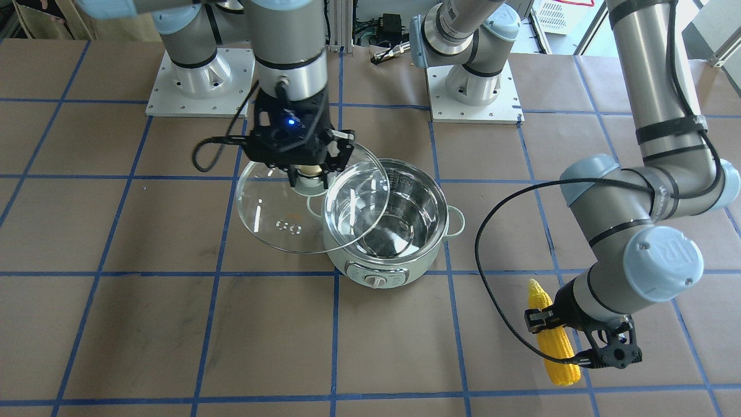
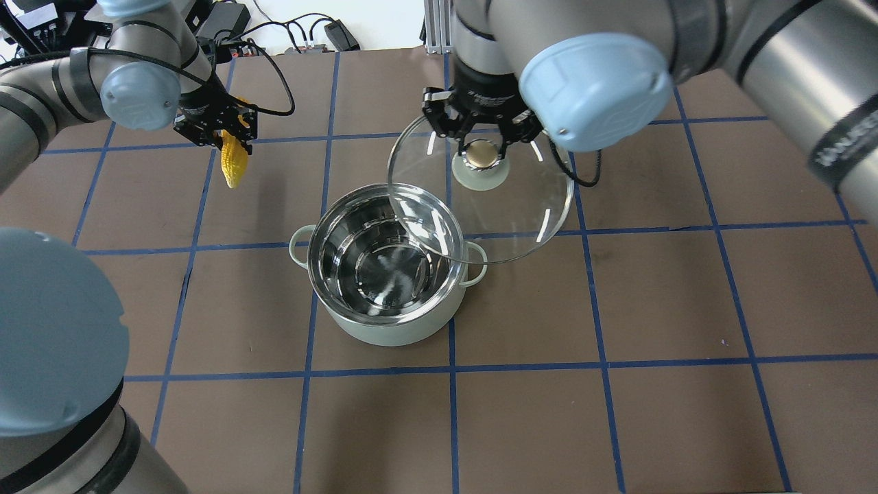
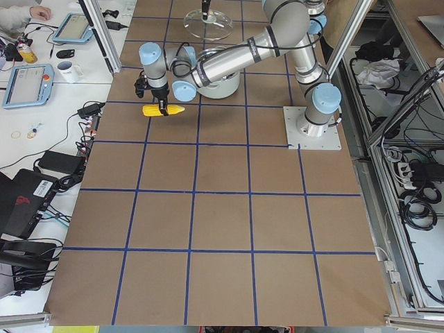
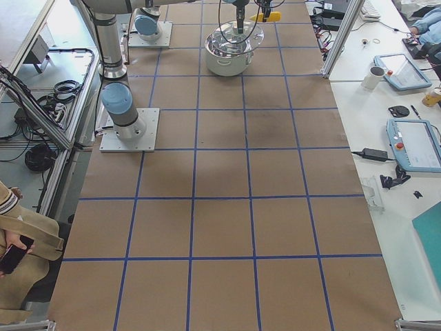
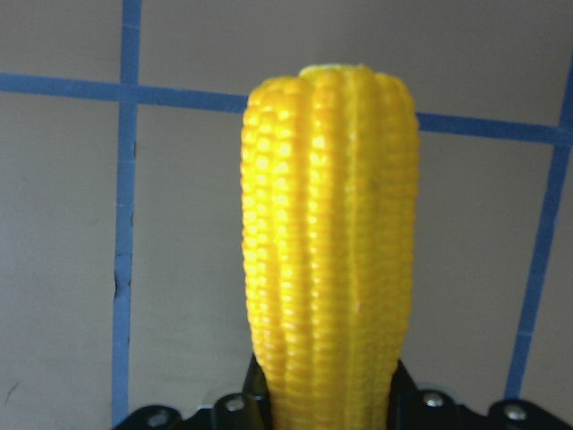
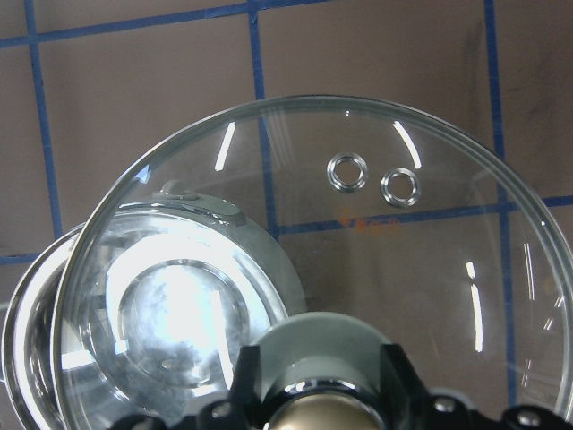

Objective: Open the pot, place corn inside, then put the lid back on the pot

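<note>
The mint-green pot [image 1: 399, 263] stands open in the middle of the table, and its steel inside looks empty [image 2: 374, 264]. My right gripper [image 1: 310, 172] is shut on the beige knob of the glass lid [image 1: 278, 214]. It holds the lid tilted in the air beside the pot, with the lid's edge overlapping the pot's rim [image 2: 521, 206]. My left gripper [image 1: 547, 324] is shut on the yellow corn [image 1: 554, 347] and holds it well off to the pot's other side [image 2: 235, 163]. The left wrist view shows the corn [image 5: 331, 233] between the fingers.
The table is brown paper with a blue tape grid [image 2: 617, 302]. The two arm bases [image 1: 200, 81] [image 1: 472, 87] stand at the robot's edge. A loose black cable [image 1: 492, 272] hangs from the left wrist. Side benches hold tablets and mugs [image 3: 66, 69].
</note>
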### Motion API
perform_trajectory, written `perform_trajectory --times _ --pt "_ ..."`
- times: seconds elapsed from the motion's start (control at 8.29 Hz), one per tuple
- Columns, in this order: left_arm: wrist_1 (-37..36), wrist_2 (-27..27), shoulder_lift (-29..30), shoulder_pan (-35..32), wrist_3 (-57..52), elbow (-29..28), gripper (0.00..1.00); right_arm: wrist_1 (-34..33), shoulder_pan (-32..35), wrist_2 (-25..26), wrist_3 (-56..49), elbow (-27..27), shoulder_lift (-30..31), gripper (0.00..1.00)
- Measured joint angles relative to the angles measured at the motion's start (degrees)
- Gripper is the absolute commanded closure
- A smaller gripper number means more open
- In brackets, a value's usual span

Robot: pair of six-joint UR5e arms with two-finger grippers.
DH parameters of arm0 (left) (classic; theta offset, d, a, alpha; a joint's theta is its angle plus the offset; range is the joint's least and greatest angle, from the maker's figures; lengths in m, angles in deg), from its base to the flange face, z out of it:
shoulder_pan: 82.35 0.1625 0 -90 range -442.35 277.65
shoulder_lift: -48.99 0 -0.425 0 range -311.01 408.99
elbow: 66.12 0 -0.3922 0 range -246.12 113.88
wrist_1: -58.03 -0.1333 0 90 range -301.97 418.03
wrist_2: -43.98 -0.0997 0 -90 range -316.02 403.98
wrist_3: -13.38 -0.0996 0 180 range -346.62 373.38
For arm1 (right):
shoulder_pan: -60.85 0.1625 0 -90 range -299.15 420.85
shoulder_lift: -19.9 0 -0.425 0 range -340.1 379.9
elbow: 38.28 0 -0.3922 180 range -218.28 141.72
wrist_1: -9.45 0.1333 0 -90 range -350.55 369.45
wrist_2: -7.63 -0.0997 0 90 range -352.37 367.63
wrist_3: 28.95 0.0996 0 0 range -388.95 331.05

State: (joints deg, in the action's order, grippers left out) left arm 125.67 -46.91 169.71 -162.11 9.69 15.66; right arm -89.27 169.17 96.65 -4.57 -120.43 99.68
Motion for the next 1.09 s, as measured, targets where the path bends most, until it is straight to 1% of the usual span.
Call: perform_trajectory --times 0.24,0.48,0.6,0.84,1.09 --pt "4.2 0.0 -5.8 -1.7 0.6 0.2 1.0 8.5 -8.1 -1.0 -8.9 0.0 6.5 0.6" --pt "6.7 0.3 -9.7 -6.5 6.3 0.3 1.0 15.9 -13.6 -0.8 -17.6 -0.3 11.3 0.6" --pt "7.4 0.3 -11.4 -10.1 9.0 0.4 1.0 18.0 -14.8 -0.8 -20.1 -0.6 12.6 0.6" --pt "8.6 0.4 -14.6 -17.7 11.5 1.1 1.0 19.3 -15.6 -0.8 -22.2 -0.9 13.4 0.59" --pt "9.3 0.5 -16.5 -23.4 11.6 4.4 1.0 19.7 -15.7 -0.8 -22.9 -0.9 13.5 0.6"
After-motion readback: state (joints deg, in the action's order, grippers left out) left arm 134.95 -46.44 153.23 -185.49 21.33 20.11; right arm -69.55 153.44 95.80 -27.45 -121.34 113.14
